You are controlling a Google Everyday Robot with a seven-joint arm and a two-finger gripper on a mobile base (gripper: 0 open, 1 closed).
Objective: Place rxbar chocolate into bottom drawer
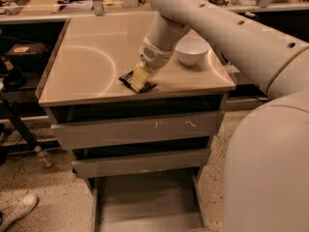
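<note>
Nearest, the robot's white arm (pixel 270 144) fills the space right of the worktop (pixel 91 62). The bottom drawer (pixel 145 202), lowest beneath the worktop, stands pulled out with its grey floor showing. Two grey-fronted drawers (pixel 135 129) directly under the worktop are shut. The black snack bar (pixel 126 79) lies flat on the worktop, close to its front edge. The tool (pixel 139 77) points down onto the bar, its pale tip touching the wrapper; whether it grips cannot be told. A white bowl (pixel 192 50) stands farther back, near the worktop's right edge.
</note>
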